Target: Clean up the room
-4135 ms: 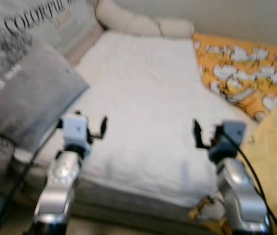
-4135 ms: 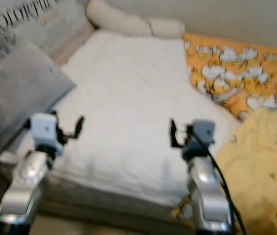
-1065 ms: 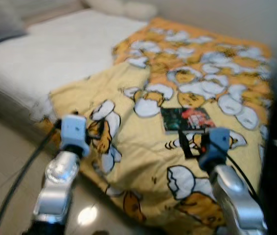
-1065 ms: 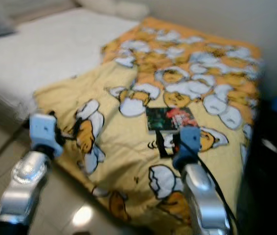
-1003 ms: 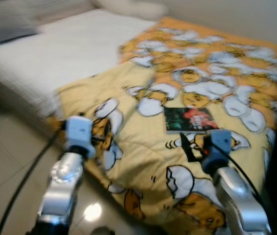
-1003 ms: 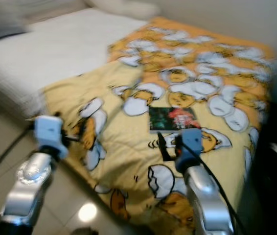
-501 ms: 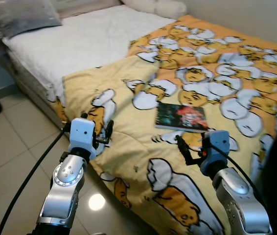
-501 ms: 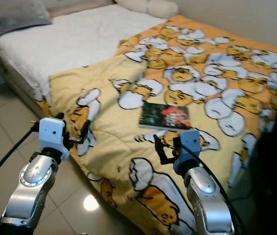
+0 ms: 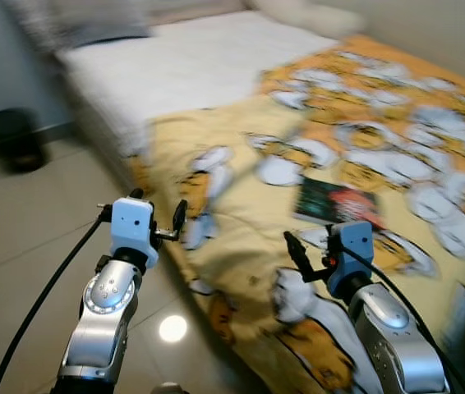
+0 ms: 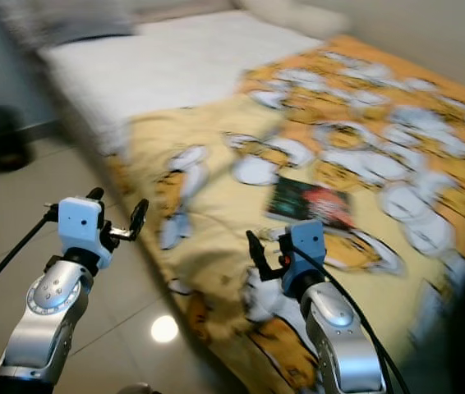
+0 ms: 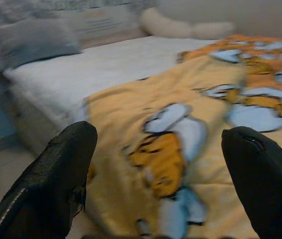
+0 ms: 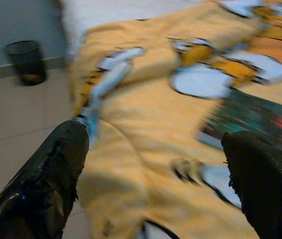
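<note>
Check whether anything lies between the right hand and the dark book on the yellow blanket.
Nothing visible does. The right hand hangs open just short of the dark-covered book; between them there is just the yellow cartoon-print blanket the book lies on.

Yellow-orange blanket (image 9: 241,189) with white cartoon prints, white mattress (image 9: 191,66), dark green-red book (image 9: 335,203), black bin (image 9: 11,139)

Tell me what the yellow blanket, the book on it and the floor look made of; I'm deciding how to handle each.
Yellow blanket: soft fabric, matte, judging by its folds and drape over the bed edge. Book: probably paper with a somewhat glossy printed cover; blur leaves that open. Floor: hard glossy tile, since grout lines show and a light reflects off it.
</note>
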Robot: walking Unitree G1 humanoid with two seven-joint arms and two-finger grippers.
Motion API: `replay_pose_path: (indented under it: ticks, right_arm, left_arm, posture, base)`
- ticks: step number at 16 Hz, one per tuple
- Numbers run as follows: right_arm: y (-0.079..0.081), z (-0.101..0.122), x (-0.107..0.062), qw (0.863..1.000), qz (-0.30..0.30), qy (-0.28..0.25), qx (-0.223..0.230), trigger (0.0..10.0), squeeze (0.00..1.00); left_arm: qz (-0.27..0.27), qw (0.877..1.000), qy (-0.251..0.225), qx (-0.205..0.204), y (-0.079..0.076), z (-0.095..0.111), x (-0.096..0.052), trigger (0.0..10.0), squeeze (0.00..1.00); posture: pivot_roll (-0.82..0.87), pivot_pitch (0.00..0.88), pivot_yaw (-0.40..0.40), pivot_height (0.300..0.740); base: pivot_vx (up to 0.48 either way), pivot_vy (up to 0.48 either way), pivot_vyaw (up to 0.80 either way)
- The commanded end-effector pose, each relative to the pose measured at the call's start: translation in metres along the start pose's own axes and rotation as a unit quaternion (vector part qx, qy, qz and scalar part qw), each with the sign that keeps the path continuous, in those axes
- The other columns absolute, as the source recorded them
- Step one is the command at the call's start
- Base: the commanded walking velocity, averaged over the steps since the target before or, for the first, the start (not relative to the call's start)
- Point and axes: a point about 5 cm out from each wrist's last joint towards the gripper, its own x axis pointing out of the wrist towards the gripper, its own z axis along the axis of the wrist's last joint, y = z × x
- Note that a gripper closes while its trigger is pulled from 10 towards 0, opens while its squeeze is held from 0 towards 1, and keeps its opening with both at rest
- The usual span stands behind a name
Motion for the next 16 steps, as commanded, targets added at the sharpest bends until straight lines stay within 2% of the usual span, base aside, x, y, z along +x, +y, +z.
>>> replay_pose_path:
  ticks: [1, 5, 6, 7, 10, 12, 15, 16]
  right_arm:
    - [0.000, 0.004, 0.000, 1.000, 0.003, -0.006, -0.006, 10.0, 1.00]
    - [-0.011, 0.001, 0.002, 0.999, -0.049, 0.004, -0.004, 10.0, 1.00]
    - [-0.013, 0.001, 0.002, 0.998, -0.058, 0.006, -0.007, 10.0, 0.94]
    - [-0.018, 0.000, 0.002, 0.997, -0.077, 0.010, -0.006, 10.0, 0.00]
    - [-0.030, -0.004, 0.001, 0.991, -0.131, 0.022, 0.005, 10.0, 0.00]
    - [-0.041, -0.007, -0.001, 0.984, -0.176, 0.033, 0.016, 10.0, 0.00]
    - [-0.049, -0.008, 0.000, 0.977, -0.195, 0.038, 0.082, 10.0, 0.00]
    - [-0.055, -0.009, 0.001, 0.968, -0.215, 0.042, 0.121, 10.0, 0.00]
  left_arm:
    - [-0.002, 1.000, -0.006, -0.004, 0.000, 0.002, 0.000, 10.0, 1.00]
    - [-0.005, 1.000, -0.003, 0.001, 0.000, 0.001, -0.001, 10.0, 1.00]
    - [-0.007, 1.000, -0.001, 0.003, 0.000, 0.001, -0.001, 10.0, 1.00]
    - [-0.011, 1.000, 0.003, 0.008, 0.000, 0.001, 0.000, 10.0, 1.00]
    - [-0.020, 1.000, 0.007, 0.016, -0.002, 0.001, 0.003, 10.0, 1.00]
    - [-0.045, 0.999, 0.006, 0.016, -0.006, 0.003, 0.006, 10.0, 1.00]
    - [-0.106, 0.994, 0.012, 0.026, -0.013, 0.002, 0.005, 10.0, 1.00]
    - [-0.150, 0.988, 0.021, 0.037, -0.019, -0.001, 0.002, 10.0, 1.00]
  posture:
    - [-0.02, 0.000, -0.028, 0.740]
    - [-0.02, 0.000, -0.027, 0.740]
    - [-0.02, 0.000, -0.026, 0.740]
    - [-0.02, 0.000, -0.025, 0.740]
    - [-0.02, 0.000, -0.023, 0.740]
    - [-0.03, 0.000, -0.017, 0.740]
    - [-0.03, 0.000, -0.013, 0.740]
    - [-0.03, 0.000, -0.013, 0.740]
  base:
    - [0.337, 0.000, 0.80]
    - [0.315, 0.000, 0.00]
    - [0.300, 0.000, 0.00]
    - [0.000, 0.000, 0.00]
    - [0.000, 0.000, 0.00]
    - [0.000, 0.000, 0.00]
    - [0.000, 0.000, 0.00]
    - [0.000, 0.000, 0.00]
